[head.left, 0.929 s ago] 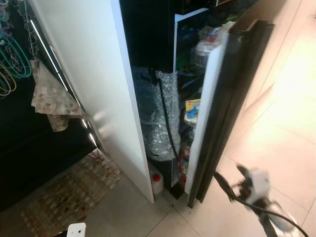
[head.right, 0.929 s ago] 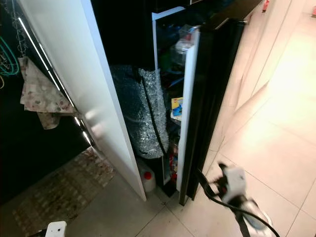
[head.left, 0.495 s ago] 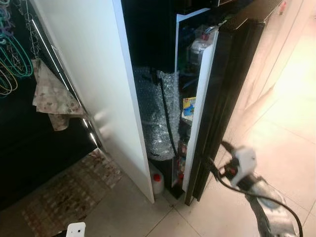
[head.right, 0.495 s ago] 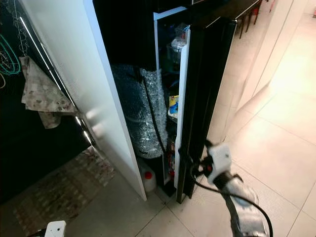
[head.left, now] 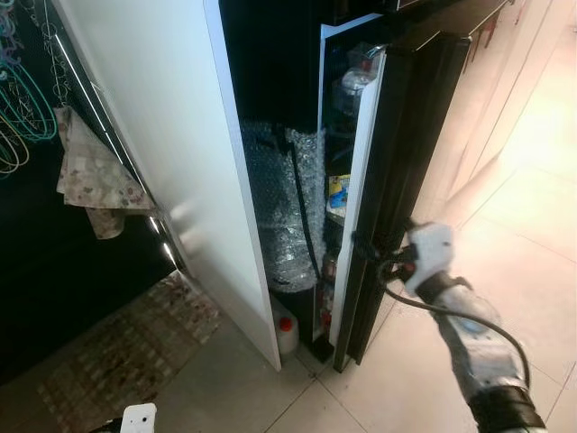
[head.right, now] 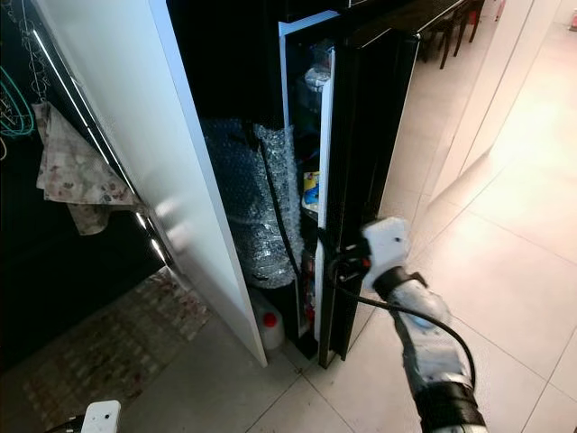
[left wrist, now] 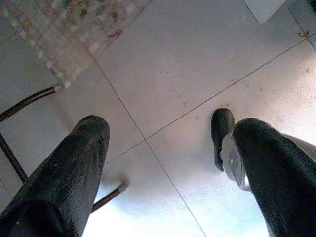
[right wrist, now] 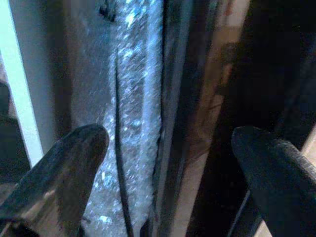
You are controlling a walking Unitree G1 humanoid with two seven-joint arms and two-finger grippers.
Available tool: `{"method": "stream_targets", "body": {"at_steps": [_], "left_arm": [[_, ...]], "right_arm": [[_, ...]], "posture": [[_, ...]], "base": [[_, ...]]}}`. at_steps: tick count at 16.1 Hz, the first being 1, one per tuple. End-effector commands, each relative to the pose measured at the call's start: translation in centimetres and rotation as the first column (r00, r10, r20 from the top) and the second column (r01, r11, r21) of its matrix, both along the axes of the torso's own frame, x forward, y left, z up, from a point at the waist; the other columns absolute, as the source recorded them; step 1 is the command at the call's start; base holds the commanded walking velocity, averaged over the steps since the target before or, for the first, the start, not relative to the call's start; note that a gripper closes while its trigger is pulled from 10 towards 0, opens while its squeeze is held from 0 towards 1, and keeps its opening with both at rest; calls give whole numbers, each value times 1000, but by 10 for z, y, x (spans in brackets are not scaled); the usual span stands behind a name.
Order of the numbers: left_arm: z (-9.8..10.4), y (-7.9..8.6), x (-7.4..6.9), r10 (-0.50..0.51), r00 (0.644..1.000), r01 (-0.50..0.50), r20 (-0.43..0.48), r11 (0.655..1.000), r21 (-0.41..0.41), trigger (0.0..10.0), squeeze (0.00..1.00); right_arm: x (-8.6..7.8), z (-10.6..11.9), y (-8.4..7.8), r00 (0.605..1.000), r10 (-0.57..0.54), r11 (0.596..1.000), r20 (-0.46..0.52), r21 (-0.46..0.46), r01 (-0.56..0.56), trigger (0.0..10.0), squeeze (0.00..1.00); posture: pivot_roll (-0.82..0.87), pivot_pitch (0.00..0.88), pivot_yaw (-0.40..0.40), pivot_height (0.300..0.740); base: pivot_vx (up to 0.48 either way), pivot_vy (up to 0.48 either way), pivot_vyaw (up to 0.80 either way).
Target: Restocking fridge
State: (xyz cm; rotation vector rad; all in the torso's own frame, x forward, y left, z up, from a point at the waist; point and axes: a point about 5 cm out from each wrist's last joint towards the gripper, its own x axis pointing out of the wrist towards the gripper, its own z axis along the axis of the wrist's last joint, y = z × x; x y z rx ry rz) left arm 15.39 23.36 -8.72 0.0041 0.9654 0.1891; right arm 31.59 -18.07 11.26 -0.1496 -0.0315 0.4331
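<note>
against the outer face of the black fridge door (head.left: 406, 153), near its lower half, the right gripper (head.left: 370, 262) reaches in from the silver right arm (head.left: 473, 347), its black fingers at the door's free edge; in the right wrist view the two fingers (right wrist: 74, 168) stand spread wide with nothing between them, and beyond them lie the bubble wrap and the door's edge. the door stands only narrowly ajar, its white inner lining (head.left: 361, 180) facing the shelves, where a bottle (head.left: 350, 86) shows high up and a yellow and blue packet (head.left: 337, 194) lower down. beside the fridge, a roll of bubble wrap (head.left: 288, 207) with a black cable (head.left: 306, 225) down its front stands in the dark gap, and a white jug with a red cap (head.left: 287, 332) sits on the floor at its foot. a white panel (head.left: 171, 135) leans to the left of the gap, with a patterned cloth (head.left: 90, 180) hanging beyond it and a rug (head.left: 126, 347) on the tiled floor (head.left: 532, 234). the left gripper (left wrist: 163, 163) hangs low over the tiles, its fingers wide apart and empty.
</note>
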Motion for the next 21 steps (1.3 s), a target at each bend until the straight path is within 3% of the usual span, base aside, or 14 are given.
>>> {"method": "stream_targets", "body": {"at_steps": [1,11,15,18,21], "left_arm": [[1,7,-1,7,1000,-6,-13,1000,25,10000,0],[2,6,1,10,1000,-10,-7,1000,27,10000,0],[2,5,2,9,1000,-9,-3,1000,30,10000,0],[2,6,2,13,1000,-13,-1,999,36,10000,0],[3,7,3,17,1000,-17,1,999,38,10000,0]], "right_arm": [[9,2,15,998,56,998,-23,6,-55,10000,0],[29,11,47,979,203,979,-23,-2,-203,10000,0],[40,19,82,946,321,947,-31,35,-320,10000,0],[41,24,112,905,424,904,-40,74,-421,10000,0],[40,28,131,871,489,869,-44,112,-482,10000,0]], "posture": [[-86,0,93,740],[-73,0,94,740],[-64,0,92,740],[-53,0,88,740],[-44,0,84,740]], "base": [[0,0,0],[0,0,0],[0,0,0],[0,0,0],[0,0,0]]}}
